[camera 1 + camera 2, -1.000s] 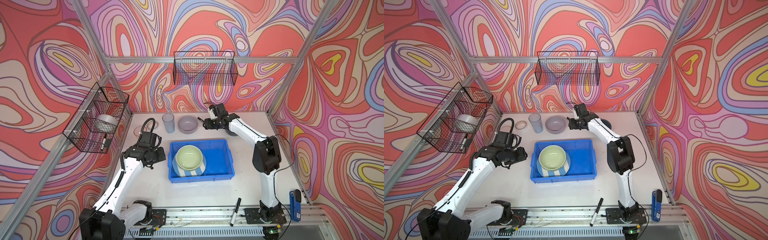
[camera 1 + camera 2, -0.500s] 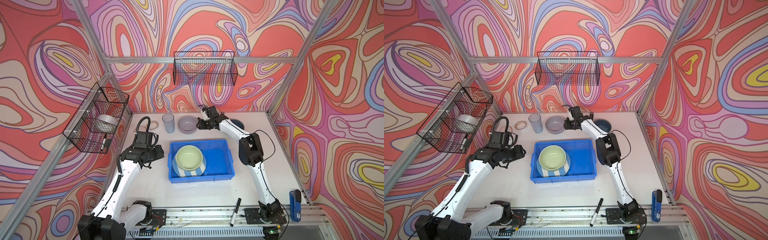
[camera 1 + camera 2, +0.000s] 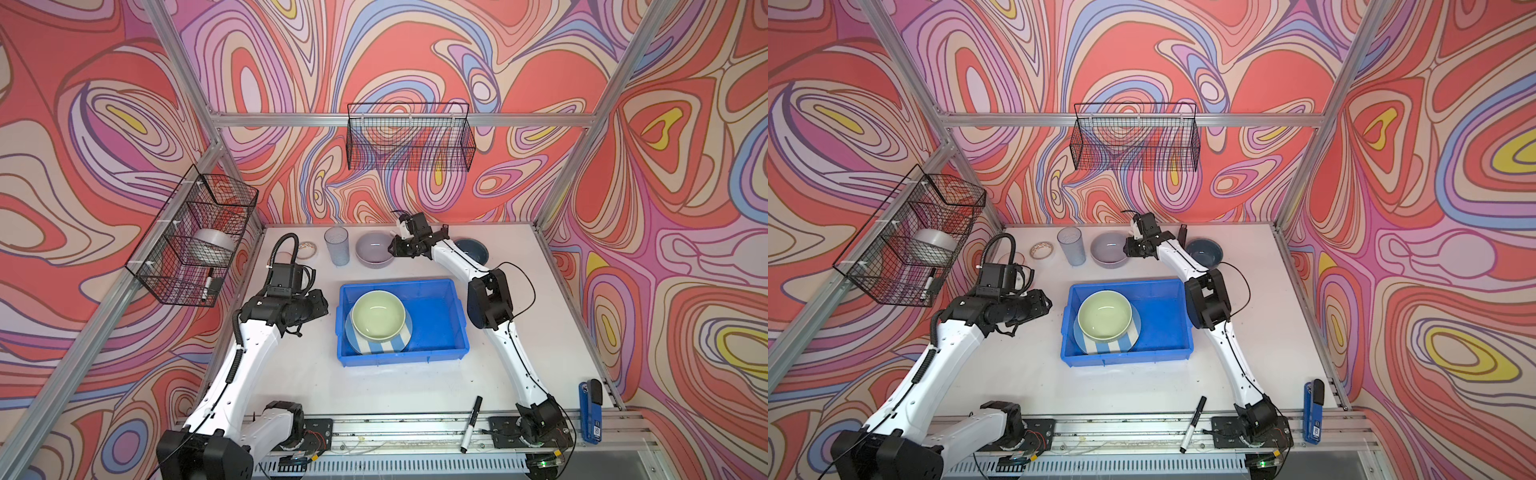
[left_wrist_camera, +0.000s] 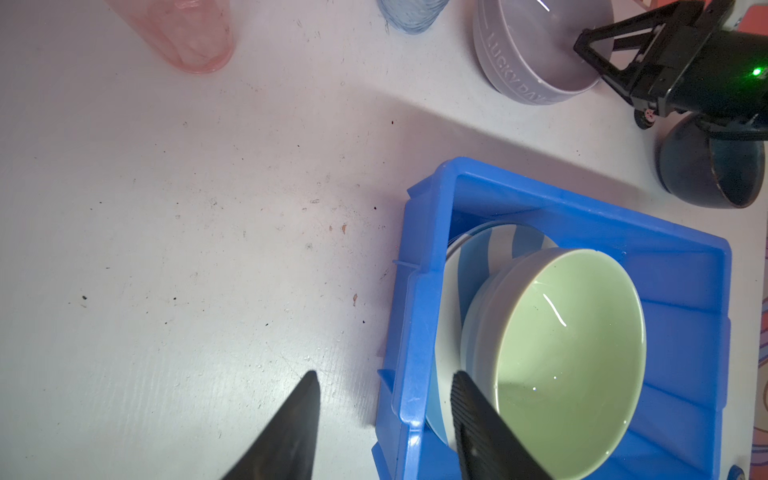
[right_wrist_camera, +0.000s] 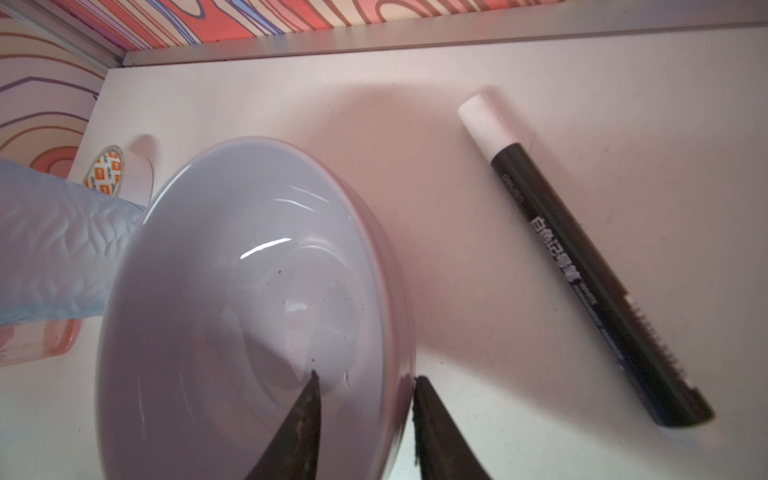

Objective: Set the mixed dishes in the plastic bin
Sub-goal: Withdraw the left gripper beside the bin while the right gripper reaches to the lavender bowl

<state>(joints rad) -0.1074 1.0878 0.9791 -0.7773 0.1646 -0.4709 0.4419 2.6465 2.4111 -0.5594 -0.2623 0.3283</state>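
Note:
The bright blue plastic bin (image 3: 440, 328) sits mid-table and holds a green bowl (image 3: 378, 319) on a blue-white striped plate (image 3: 376, 348). Behind it stand a lavender bowl (image 3: 374, 249), a bluish tumbler (image 3: 336, 246) and a dark blue bowl (image 3: 473, 249). A pink tumbler (image 4: 191, 33) is near the back left. My right gripper (image 5: 366, 376) straddles the lavender bowl's (image 5: 232, 291) right rim. One finger is inside and one rests against the outside, with a small gap still showing. My left gripper (image 4: 384, 382) hangs open and empty over the bin's left wall (image 4: 419, 316).
A tape roll (image 3: 306, 249) lies at the back left. One marker (image 5: 582, 257) lies behind the right gripper, another marker (image 3: 471, 424) at the front rail. A blue stapler-like tool (image 3: 590, 409) is front right. Wire baskets hang on the back wall (image 3: 409, 139) and left wall (image 3: 195, 237).
My right gripper swung left from beside the dark blue bowl to the lavender bowl's rim, and its jaws narrowed. The left arm shifted only slightly.

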